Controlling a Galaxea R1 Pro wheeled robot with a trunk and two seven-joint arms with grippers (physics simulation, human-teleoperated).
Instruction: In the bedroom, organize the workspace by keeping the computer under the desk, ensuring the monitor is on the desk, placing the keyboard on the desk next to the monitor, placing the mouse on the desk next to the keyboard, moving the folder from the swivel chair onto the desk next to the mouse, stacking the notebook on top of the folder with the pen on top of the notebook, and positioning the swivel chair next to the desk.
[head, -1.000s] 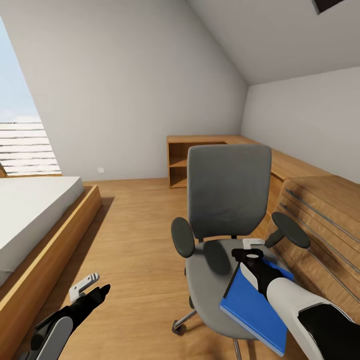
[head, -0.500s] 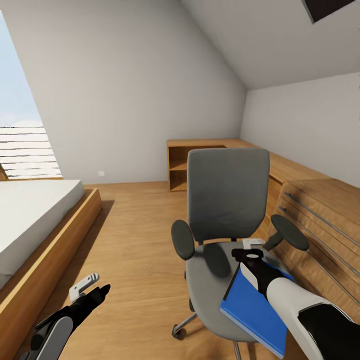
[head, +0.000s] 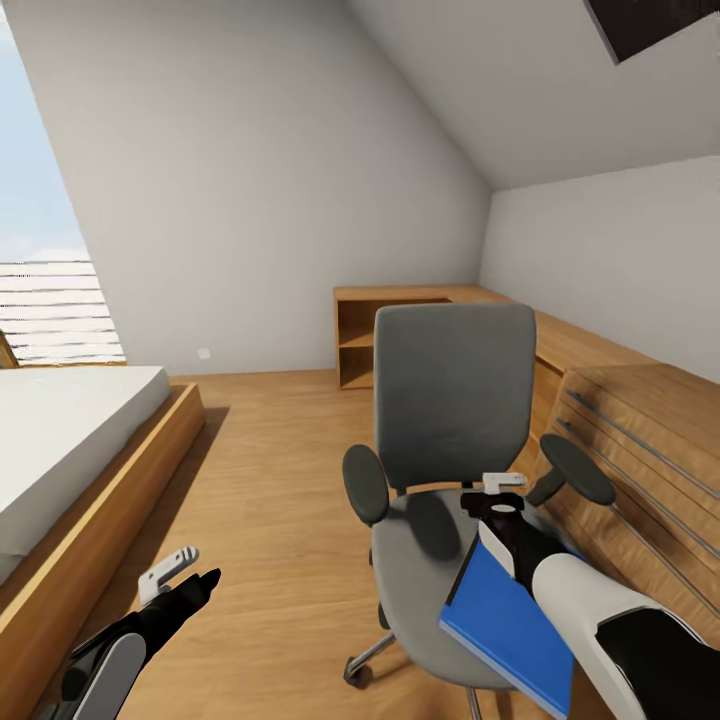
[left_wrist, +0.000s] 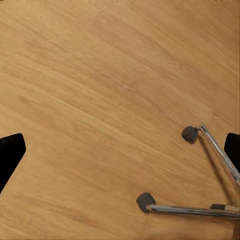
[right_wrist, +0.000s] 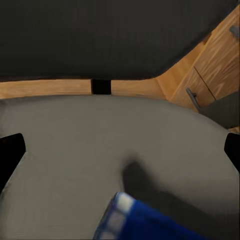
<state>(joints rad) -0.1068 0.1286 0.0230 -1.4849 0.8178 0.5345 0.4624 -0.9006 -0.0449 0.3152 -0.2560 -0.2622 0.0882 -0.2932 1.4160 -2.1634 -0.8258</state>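
Observation:
The swivel chair (head: 455, 400) stands mid-room with its grey back upright, black armrests and chrome base. The blue folder (head: 505, 625) slants over the front right of its seat (right_wrist: 75, 150), under my right forearm. One folder corner (right_wrist: 132, 220) shows close to the right wrist camera and casts a shadow on the seat. My right gripper (head: 503, 495) hovers over the rear of the seat, open, with the folder behind its fingers rather than between them. My left gripper (head: 185, 578) hangs open and empty above the wooden floor, left of the chair.
A white bed in a wooden frame (head: 90, 440) fills the left side. A light wooden chest with bar handles (head: 640, 440) stands close on the chair's right, and a low wooden shelf unit (head: 400, 330) lines the back wall. Chair casters (left_wrist: 146, 201) show below my left gripper.
The view of the room has slid downward a little, so the camera has tilted up, and more of the dark skylight shows. Chair and folder have slid down with it, while my arms have not.

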